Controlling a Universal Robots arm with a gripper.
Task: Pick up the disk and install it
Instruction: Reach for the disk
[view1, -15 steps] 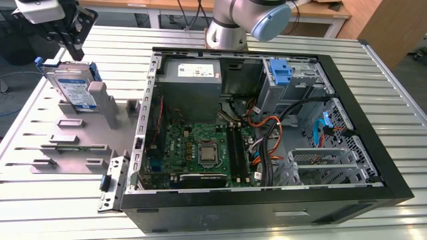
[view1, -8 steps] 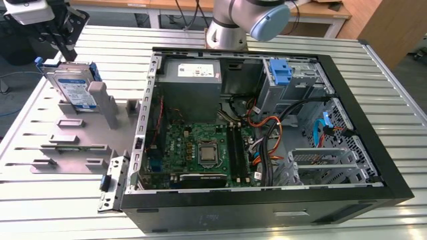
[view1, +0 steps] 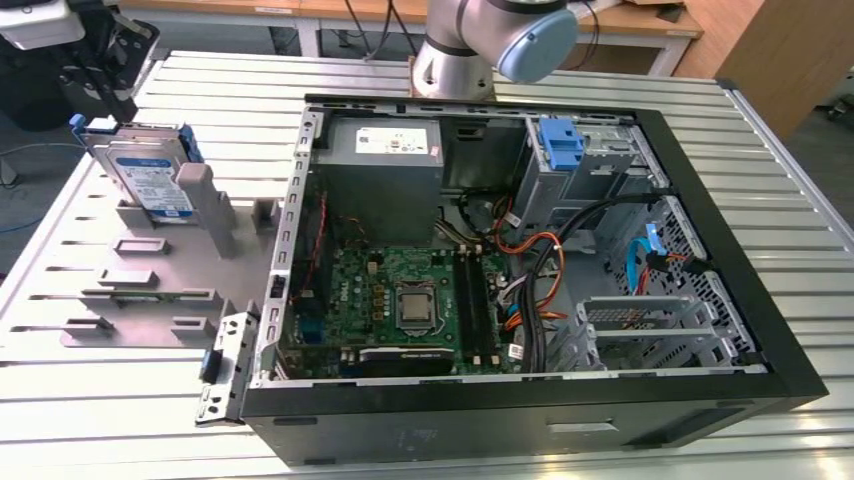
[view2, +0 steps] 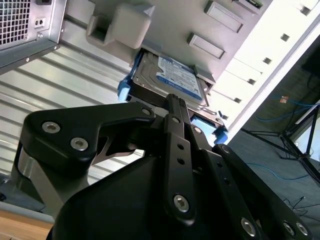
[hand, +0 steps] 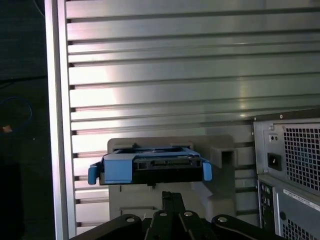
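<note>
The disk (view1: 142, 175) stands up on its edge in a grey holder (view1: 174, 285). The holder sits on the slatted metal table (view1: 400, 75), at the exterior view's left of the open computer case (view1: 534, 425). The disk is not in the case.

In the exterior view the black gripper (view1: 120, 105) hangs just above the top edge of the disk. Its two fingers are pressed together and hold nothing. This view also looks down into the case, at the green motherboard (view1: 400, 300), the grey power supply (view1: 387, 145), a bunch of orange and black cables (view1: 534, 250) and a bare blue bracket (view1: 563, 145) in the drive bay. The robot arm (view1: 467, 50) stands behind the case.

The second wrist view looks along the gripper (view2: 172, 100) and shows the flat face of the disk (view2: 175, 80) with its white-and-blue label. Blue rails run along its sides.

The first wrist view shows the thin end of the disk (hand: 152, 167) — a black strip between two blue ends. The gripper (hand: 170, 196) points at it, and a bit of grey holder (hand: 220, 155) shows between the tips and the disk, so they are close but not touching. The back of the case (hand: 295, 160) shows here too, with its mesh and a power socket.
</note>
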